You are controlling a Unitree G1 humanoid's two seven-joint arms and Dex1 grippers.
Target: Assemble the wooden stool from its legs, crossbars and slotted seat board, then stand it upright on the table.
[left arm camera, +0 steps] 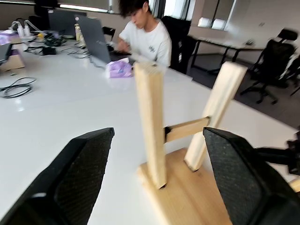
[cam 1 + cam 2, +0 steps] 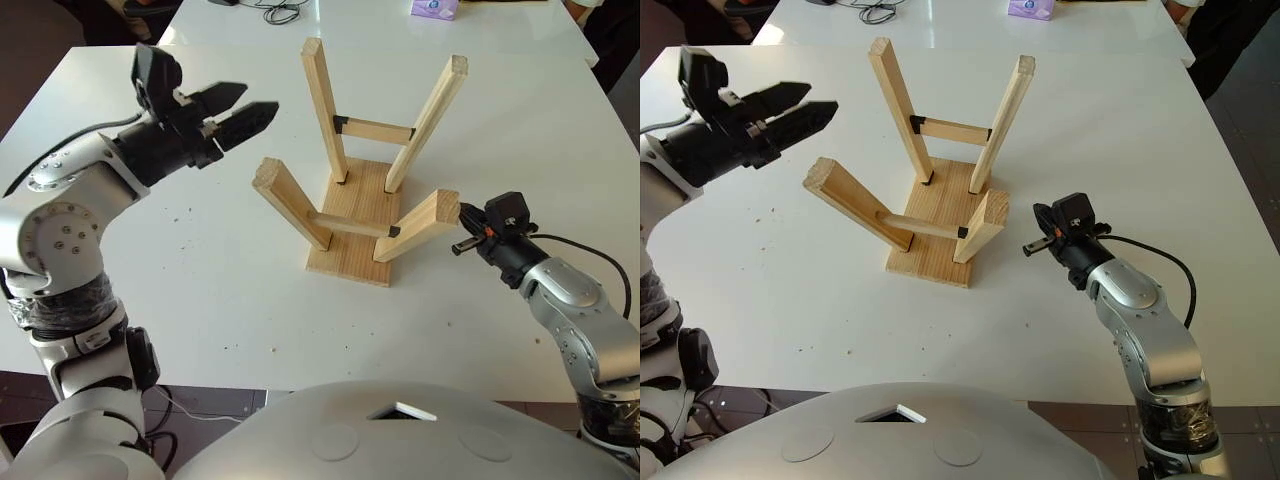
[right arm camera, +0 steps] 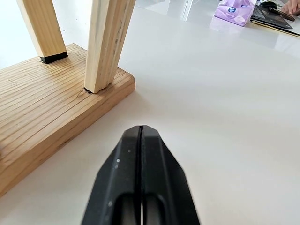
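Observation:
The wooden stool rests upside down mid-table, its slotted seat board (image 2: 345, 262) flat on the white surface. Its legs point up: two far ones (image 2: 325, 110) (image 2: 428, 120) and two near ones (image 2: 290, 203) (image 2: 418, 225). One crossbar (image 2: 378, 130) joins the far pair, and another (image 2: 352, 225) joins the near pair. My left gripper (image 2: 258, 102) hovers open to the left of the stool, above the table, aimed at the far legs (image 1: 151, 122). My right gripper (image 2: 462, 244) is shut on nothing, low over the table just right of the near right leg, by the board's edge (image 3: 112, 89).
A purple tissue pack (image 2: 435, 8) and cables (image 2: 275, 12) lie on the far table beyond a seam. The white table (image 2: 200, 290) has open surface left, right and in front of the stool. Its front edge runs close to my body.

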